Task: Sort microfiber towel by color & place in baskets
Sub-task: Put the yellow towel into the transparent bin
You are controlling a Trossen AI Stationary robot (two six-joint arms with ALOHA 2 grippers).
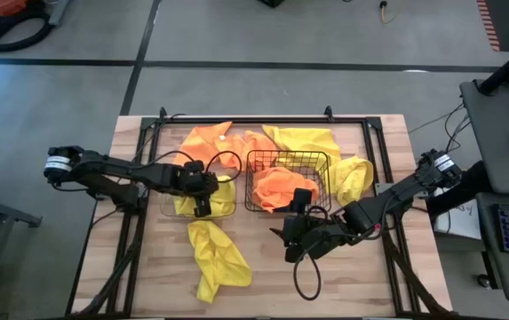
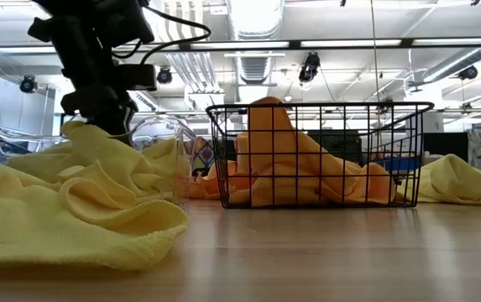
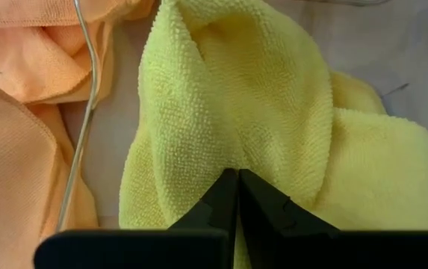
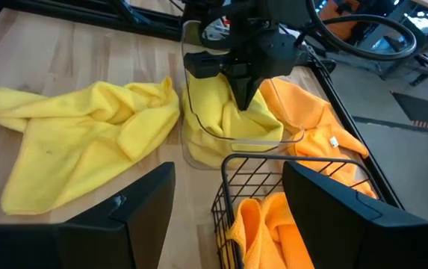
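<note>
My left gripper (image 1: 202,203) points down into the clear plastic basket (image 4: 237,139) and is shut, its tips at a yellow towel (image 3: 236,112) that lies in it. The right wrist view shows this left gripper (image 4: 243,93) from across the table. My right gripper (image 4: 228,213) is open and hovers at the near side of the black wire basket (image 1: 288,182), touching nothing. That basket holds orange towels (image 2: 282,159). Another yellow towel (image 1: 216,258) lies crumpled on the table near the clear basket. More orange towels (image 1: 210,142) and yellow towels (image 1: 312,142) lie along the table's far side. My left gripper has no fold between its two shut fingers, their tips at the top of the yellow towel, coming from above and pointing down. The towel's body rests in the clear basket and bunches up toward the fingers.
A yellow towel (image 1: 353,176) lies right of the wire basket. An orange towel (image 4: 303,112) lies behind the clear basket. A black frame (image 1: 236,120) runs along the table's far edge. Bare wood (image 1: 343,284) shows at the near right.
</note>
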